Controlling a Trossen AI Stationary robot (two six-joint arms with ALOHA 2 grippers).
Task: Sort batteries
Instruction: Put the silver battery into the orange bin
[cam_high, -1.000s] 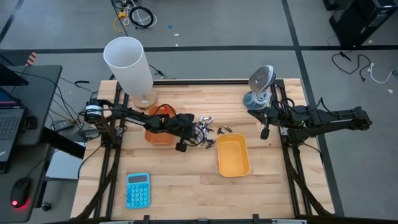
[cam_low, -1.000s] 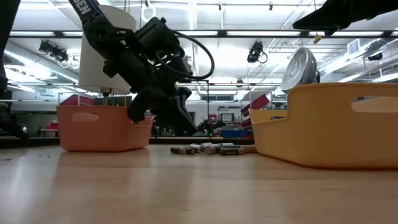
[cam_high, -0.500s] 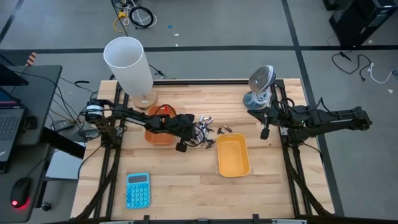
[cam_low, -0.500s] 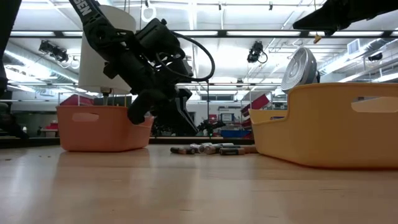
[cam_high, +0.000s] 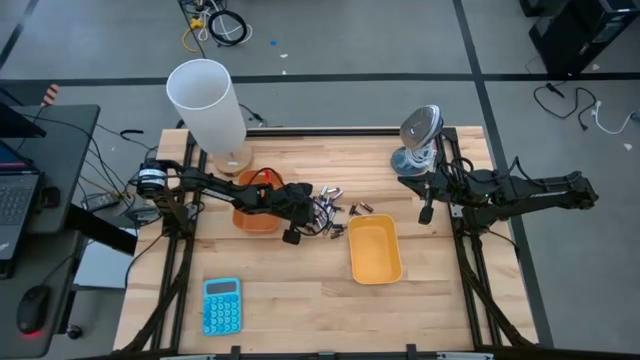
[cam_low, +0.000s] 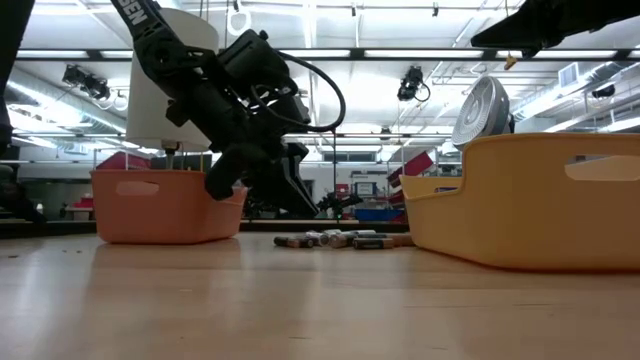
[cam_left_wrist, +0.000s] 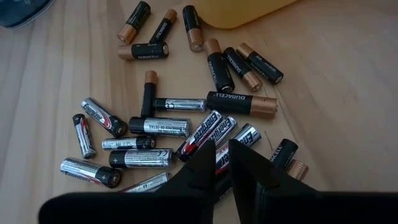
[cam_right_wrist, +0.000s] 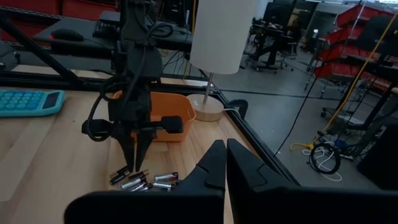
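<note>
The batteries (cam_high: 335, 208) lie loose on the wooden table between the orange tray (cam_high: 250, 220) and the yellow tray (cam_high: 375, 250). In the left wrist view some batteries (cam_left_wrist: 155, 127) are silvery and some are black with copper ends (cam_left_wrist: 239, 102). My left gripper (cam_high: 316, 212) hovers just above the pile, fingers pointing down and only narrowly open (cam_left_wrist: 222, 152). A silvery battery (cam_left_wrist: 244, 135) lies on the wood below the gap. My right gripper (cam_high: 425, 212) waits shut near the table's right side (cam_right_wrist: 224, 152).
A white lamp (cam_high: 205, 100) stands on the far left of the table, and a small fan (cam_high: 418, 140) on the far right. A blue calculator (cam_high: 221, 305) lies near the left front edge. Bare wood stretches along the near side.
</note>
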